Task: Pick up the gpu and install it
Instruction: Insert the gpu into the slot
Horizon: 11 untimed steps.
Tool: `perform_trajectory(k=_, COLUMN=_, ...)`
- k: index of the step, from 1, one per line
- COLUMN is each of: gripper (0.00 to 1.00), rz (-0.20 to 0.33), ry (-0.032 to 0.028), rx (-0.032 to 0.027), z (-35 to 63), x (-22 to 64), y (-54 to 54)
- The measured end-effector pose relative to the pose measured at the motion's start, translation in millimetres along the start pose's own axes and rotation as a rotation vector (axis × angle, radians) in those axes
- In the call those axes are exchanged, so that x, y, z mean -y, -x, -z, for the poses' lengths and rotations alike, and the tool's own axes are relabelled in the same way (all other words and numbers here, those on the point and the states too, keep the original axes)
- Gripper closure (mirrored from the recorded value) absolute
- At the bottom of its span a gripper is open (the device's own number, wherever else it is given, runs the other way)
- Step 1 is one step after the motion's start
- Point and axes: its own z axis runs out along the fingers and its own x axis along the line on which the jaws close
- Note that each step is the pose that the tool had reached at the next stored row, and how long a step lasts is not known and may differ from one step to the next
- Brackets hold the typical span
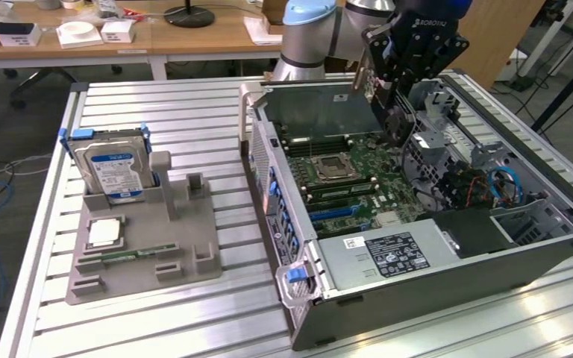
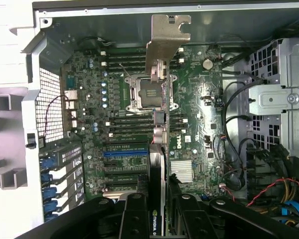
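Gripper (image 2: 158, 199): ROBOTIQ lettering, fingers (image 2: 134, 216) clamped on gpu (image 2: 158, 149) | gpu: NVIDIA mark, on edge over DELL motherboard (image 2: 199, 99) | hard drive (image 1: 116, 173): 9 o'clock of case (image 1: 396, 321), exterior view.

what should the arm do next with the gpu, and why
Probably carry the gpu toward the blue slot and line it up before lowering. The claw grips it over the motherboard, and it sits in no slot yet.
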Motion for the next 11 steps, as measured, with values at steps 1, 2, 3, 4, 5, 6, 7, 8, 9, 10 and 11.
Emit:
perform_trajectory(k=1, gripper=0.74, rz=0.005, ry=0.0, rx=-0.0002, z=0.0, x=0.0, y=0.0)
perform_trajectory(k=2, gripper=0.74, rz=0.01, ry=0.0, rx=-0.0004, z=0.0, x=0.0, y=0.0)
perform_trajectory(k=3, gripper=0.74, rz=0.014, ry=0.0001, rx=-0.0006, z=0.0, x=0.0, y=0.0)
perform_trajectory(k=4, gripper=0.74, rz=0.018, ry=0.0, rx=-0.0008, z=0.0, x=0.0, y=0.0)
perform_trajectory(k=5, gripper=0.74, rz=0.022, ry=0.0001, rx=-0.001, z=0.0, x=0.0, y=0.0)
perform_trajectory(k=6, gripper=0.74, rz=0.027, ry=0.0001, rx=-0.0011, z=0.0, x=0.0, y=0.0)
perform_trajectory(k=7, gripper=0.74, rz=0.032, ry=0.0001, rx=-0.0013, z=0.0, x=0.0, y=0.0)
perform_trajectory(k=8, gripper=0.74, rz=0.037, ry=0.0001, rx=-0.0015, z=0.0, x=0.0, y=0.0)
perform_trajectory(k=9, gripper=0.74, rz=0.042, ry=0.0002, rx=-0.0018, z=0.0, x=0.0, y=0.0)
perform_trajectory(k=10, gripper=0.74, rz=0.047, ry=0.0003, rx=-0.002, z=0.0, x=0.0, y=0.0)
perform_trajectory(k=11, gripper=0.74, rz=0.051, ry=0.0003, rx=-0.0021, z=0.0, x=0.0, y=0.0)
